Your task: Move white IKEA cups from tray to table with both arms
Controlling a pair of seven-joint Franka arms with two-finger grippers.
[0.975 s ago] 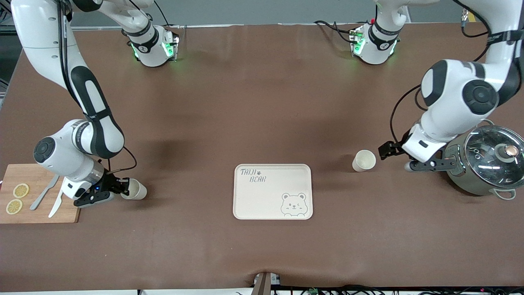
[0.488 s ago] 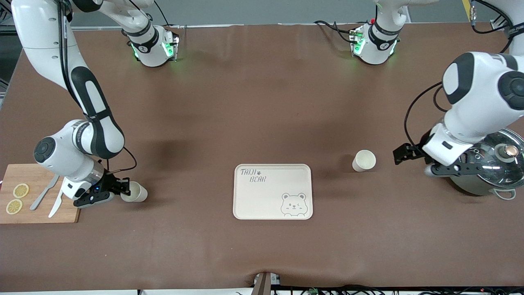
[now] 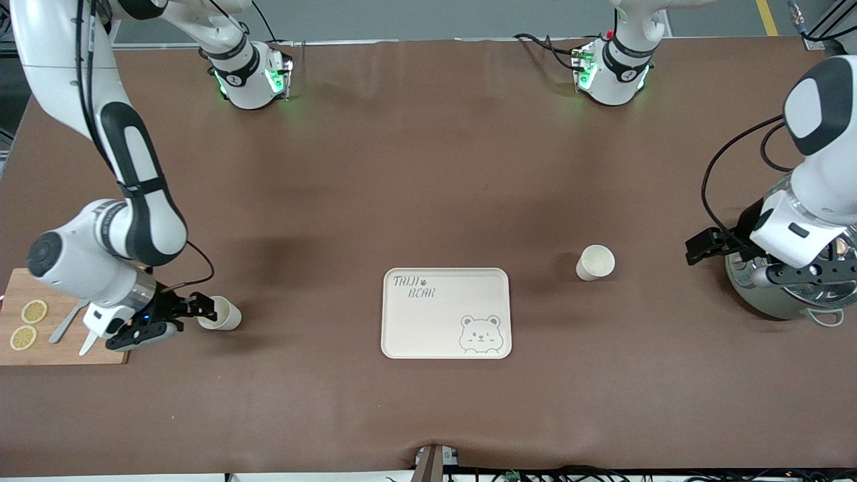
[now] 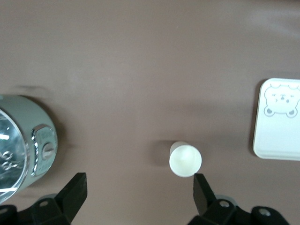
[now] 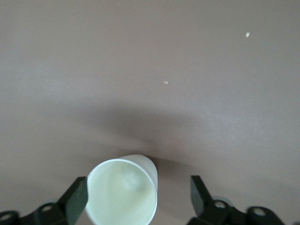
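The tray (image 3: 446,313) lies nearest the front camera. Toward the right arm's end of the table, 1 cup (image 3: 219,313) stands upright between the spread fingers of the right gripper (image 3: 201,309), ungripped. The other cup (image 3: 594,262) stands a little farther back. The left gripper (image 3: 699,246) hangs open beside the pot (image 3: 770,298), apart from that cup.

Even overhead light, soft shadows.

A wide table (image 3: 428,167) covered in brown sheeting fills nearly the whole scene, evenly lit with soft shadows. Along its top edge runs a strip of grey floor (image 3: 415,17) with one yellow line (image 3: 766,17).
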